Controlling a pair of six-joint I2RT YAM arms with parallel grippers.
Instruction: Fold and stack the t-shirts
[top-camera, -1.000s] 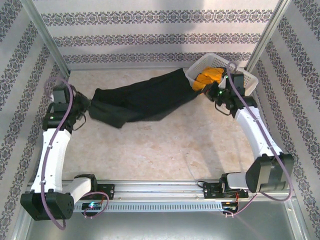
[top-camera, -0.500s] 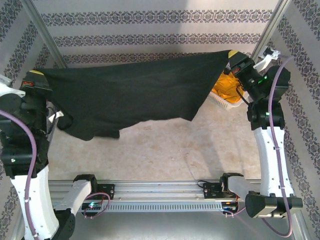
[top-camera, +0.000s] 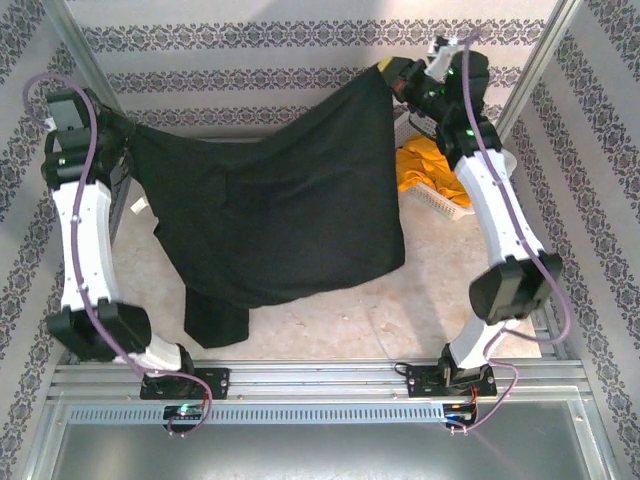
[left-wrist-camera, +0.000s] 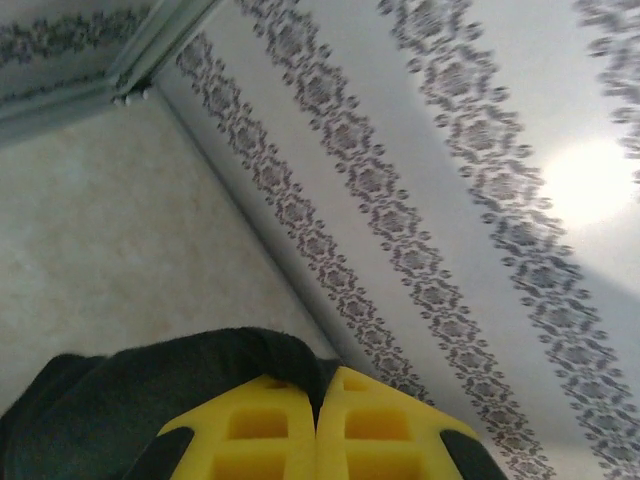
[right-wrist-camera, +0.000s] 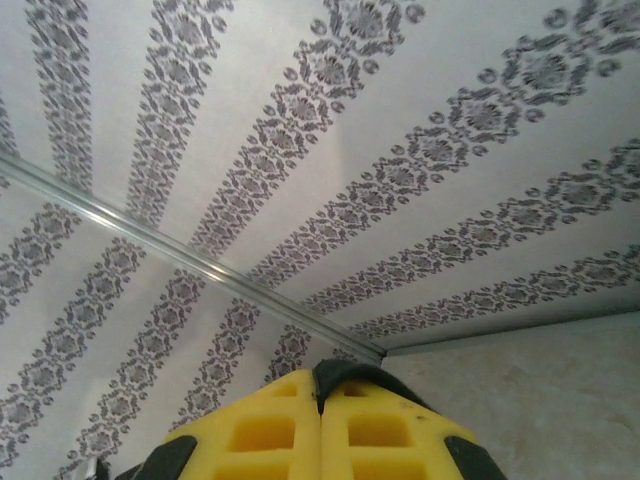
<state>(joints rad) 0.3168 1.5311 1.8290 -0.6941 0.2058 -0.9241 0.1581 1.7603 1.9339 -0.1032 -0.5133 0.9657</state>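
- The left gripper (top-camera: 128, 136) is raised at the left side. Its jaws are pressed together on one upper corner of the black t-shirt (top-camera: 290, 210). In the left wrist view the yellow pads (left-wrist-camera: 258, 432) meet with no gap, and dark cloth is bunched around them.
- The black t-shirt hangs in the air, spread like a sheet between the two arms above the table (top-camera: 440, 295). Its lower edge sags toward the near side and one flap dangles at the lower left. Whether that flap touches the table cannot be told.
- The right gripper (top-camera: 396, 76) is held high at the back right, jaws shut on the opposite corner. A sliver of black cloth shows at the pad tips in the right wrist view.
- The orange-yellow t-shirt (top-camera: 425, 170) lies crumpled in the white basket (top-camera: 447, 209), below the right gripper and untouched.
- The task looks to be at an early stage. One shirt is lifted and opened out, but no fold is made yet. That shirt has to be laid flat and folded. The second must then come out of the basket, be folded and be stacked on it.
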